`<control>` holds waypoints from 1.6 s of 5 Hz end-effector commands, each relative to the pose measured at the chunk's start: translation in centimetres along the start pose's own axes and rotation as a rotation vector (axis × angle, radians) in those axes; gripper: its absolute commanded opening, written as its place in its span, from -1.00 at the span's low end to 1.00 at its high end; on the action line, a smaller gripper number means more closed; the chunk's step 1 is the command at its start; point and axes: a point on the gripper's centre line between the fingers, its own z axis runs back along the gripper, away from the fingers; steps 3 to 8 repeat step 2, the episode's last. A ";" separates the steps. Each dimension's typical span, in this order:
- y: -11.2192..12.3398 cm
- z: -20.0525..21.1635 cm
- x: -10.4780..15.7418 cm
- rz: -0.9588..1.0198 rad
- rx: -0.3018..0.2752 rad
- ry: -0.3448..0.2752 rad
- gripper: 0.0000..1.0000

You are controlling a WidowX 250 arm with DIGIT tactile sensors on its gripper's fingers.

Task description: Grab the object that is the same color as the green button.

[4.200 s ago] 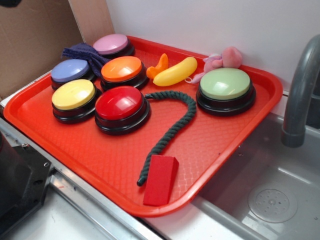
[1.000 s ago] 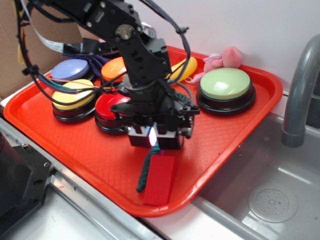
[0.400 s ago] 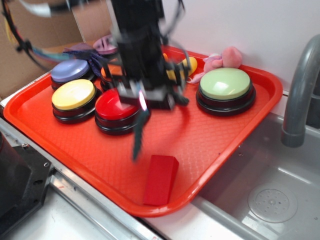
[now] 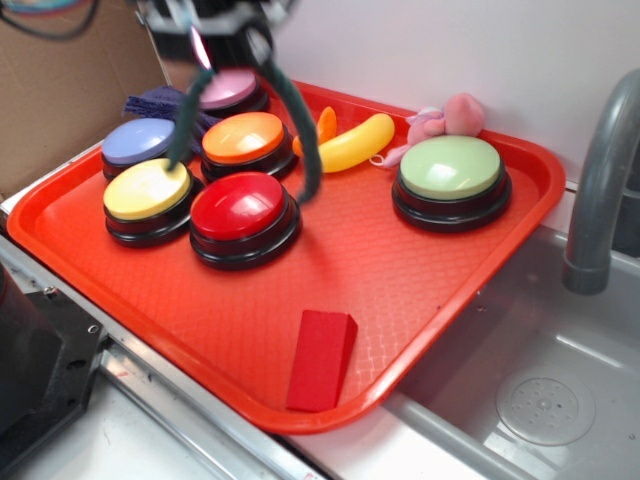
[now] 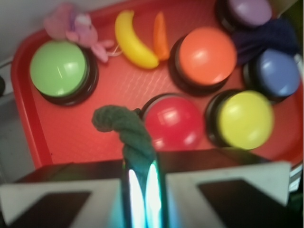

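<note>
Nearest the exterior camera, a red block lies on the front part of the red tray, alone. Behind it, a red button and a yellow button sit side by side. Further back are an orange button, a blue button and a pink button, with a dark blue cloth between them. The green button stands apart at the right, near a yellow banana and a pink plush toy.

Above the far buttons, the hand is seen closed on the dark green rope, which is lifted clear of the tray, both ends hanging down. In the wrist view, the rope is pinched between the fingers.
</note>
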 end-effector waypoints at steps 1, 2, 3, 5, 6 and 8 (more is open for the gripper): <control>4.4 3.1 1.9 0.073 -0.028 -0.065 -1.00; 5.0 3.3 1.8 0.136 0.062 -0.126 -0.81; 5.0 3.3 1.8 0.136 0.062 -0.126 -0.81; 5.0 3.3 1.8 0.136 0.062 -0.126 -0.81; 5.0 3.3 1.8 0.136 0.062 -0.126 -0.81; 5.0 3.3 1.8 0.136 0.062 -0.126 -0.81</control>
